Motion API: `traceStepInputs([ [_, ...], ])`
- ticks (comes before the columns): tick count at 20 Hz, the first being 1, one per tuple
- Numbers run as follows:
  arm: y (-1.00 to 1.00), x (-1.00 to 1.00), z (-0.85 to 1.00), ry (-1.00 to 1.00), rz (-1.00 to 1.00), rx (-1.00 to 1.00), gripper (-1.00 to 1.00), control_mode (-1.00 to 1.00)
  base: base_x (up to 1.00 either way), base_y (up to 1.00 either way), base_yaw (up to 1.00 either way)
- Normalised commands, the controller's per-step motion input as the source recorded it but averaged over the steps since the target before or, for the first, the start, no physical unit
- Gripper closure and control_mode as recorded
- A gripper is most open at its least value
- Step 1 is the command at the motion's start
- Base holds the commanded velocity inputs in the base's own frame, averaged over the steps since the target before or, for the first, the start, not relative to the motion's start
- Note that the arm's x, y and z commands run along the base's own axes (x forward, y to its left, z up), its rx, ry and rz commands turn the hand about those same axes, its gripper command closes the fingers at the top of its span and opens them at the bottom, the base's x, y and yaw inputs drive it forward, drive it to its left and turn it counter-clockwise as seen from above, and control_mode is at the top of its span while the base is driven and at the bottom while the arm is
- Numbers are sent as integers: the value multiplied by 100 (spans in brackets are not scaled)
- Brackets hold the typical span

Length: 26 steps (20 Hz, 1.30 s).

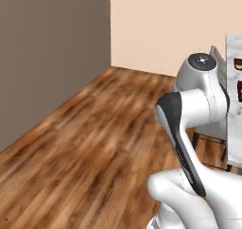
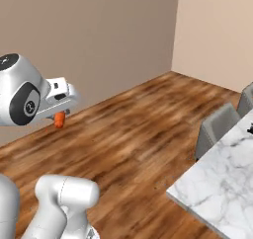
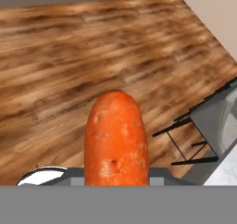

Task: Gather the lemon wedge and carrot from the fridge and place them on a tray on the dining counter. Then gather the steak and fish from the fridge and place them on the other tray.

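1. A wooden plank floor (image 2: 138, 129) is seen across all three views, bounded by a brown wall (image 2: 89, 40) and a paler peach wall (image 2: 217, 30).
2. The dining counter (image 2: 222, 183), white marble with grey veins, is found at the lower right of the right base view; its edge (image 1: 235, 95) is also caught at the right border of the left base view.
3. Grey chairs (image 2: 217, 127) are set against the counter's far side; a chair's dark legs (image 3: 185, 140) are seen at the right of the hand view.
4. The gripper (image 2: 60, 115) is held high over the floor, well apart from the counter.
5. The carrot (image 3: 116, 140) is clamped in the gripper, its blunt orange end pointed away from the hand; a short orange stub (image 2: 60, 120) is seen beneath the hand in the right base view.
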Motion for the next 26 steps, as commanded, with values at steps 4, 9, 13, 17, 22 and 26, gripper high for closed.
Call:
traceStepInputs([
  [4,0,0,0,0,0,0,100,100,100,0,-39],
  [9,0,0,0,0,0,0,100,100,100,0,-38],
  [13,0,0,0,0,0,0,100,100,100,15,-40],
  [17,0,0,0,0,0,0,100,100,100,50,-42],
  [22,0,0,0,0,0,0,100,100,100,56,-43],
  [26,0,0,0,0,0,0,100,100,100,79,-57],
])
